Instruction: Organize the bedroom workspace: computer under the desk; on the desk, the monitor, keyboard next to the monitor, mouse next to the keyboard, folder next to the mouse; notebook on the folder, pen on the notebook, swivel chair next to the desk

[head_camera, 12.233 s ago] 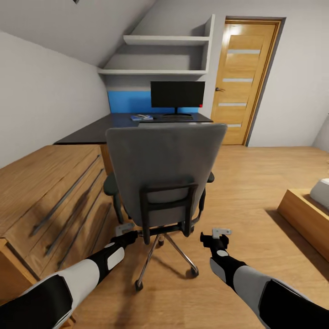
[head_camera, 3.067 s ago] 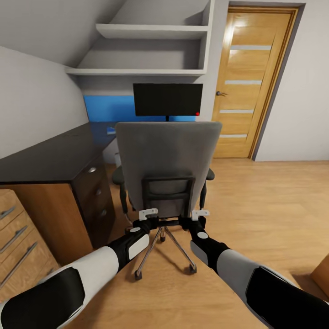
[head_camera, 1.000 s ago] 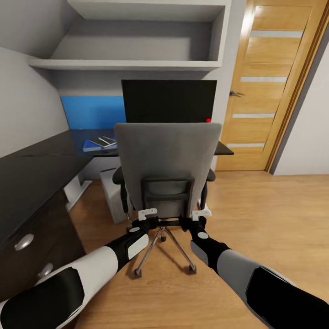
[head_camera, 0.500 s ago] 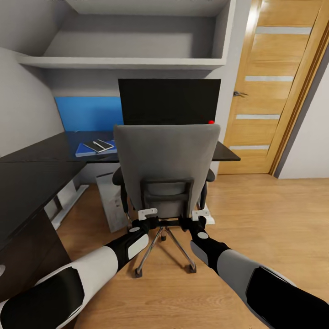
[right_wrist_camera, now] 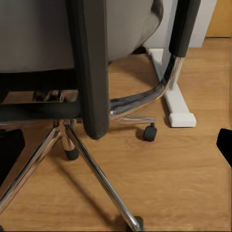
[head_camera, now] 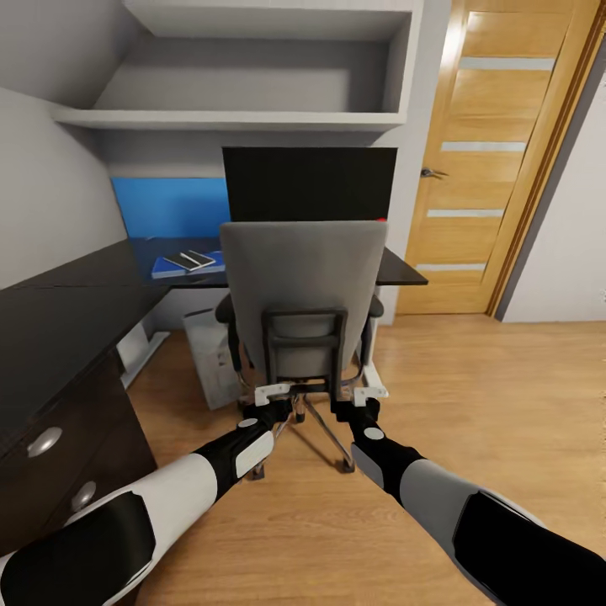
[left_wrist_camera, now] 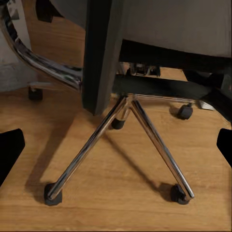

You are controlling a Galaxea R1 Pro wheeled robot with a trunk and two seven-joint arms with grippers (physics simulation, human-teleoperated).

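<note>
Bottom of frame, head view: both arms reaching fwd over wood floor (head_camera: 505, 396). Left gripper (head_camera: 273, 396) and right gripper (head_camera: 368, 396) at lower centre, just behind base of swivel chair (head_camera: 303, 278). Wrist views: dark fingertips at frame edges, wide apart, nothing between them; jaws spread, empty. Contact w/ chair frame: can't tell.

Centre: chair back facing camera, chrome legs and castors (left_wrist_camera: 53, 193) on floor, seat tucked toward bench (head_camera: 76, 295). Seat surface hidden, so folder on it or not: can't tell.

Mid left, under bench: pale box, prob. computer (head_camera: 206, 353). White bench foot (right_wrist_camera: 176, 108) by chair's right side.

Further back: monitor (head_camera: 310, 183) on bench, upper centre. Blue item w/ dark notebook-like item (head_camera: 189, 263) on bench at left; pen, keyboard, mouse not made out. Door (head_camera: 505, 160) upper right.

Judged progress: computer, monitor OK; chair near bench, close to done; stack appears placed, unconfirmed.
</note>
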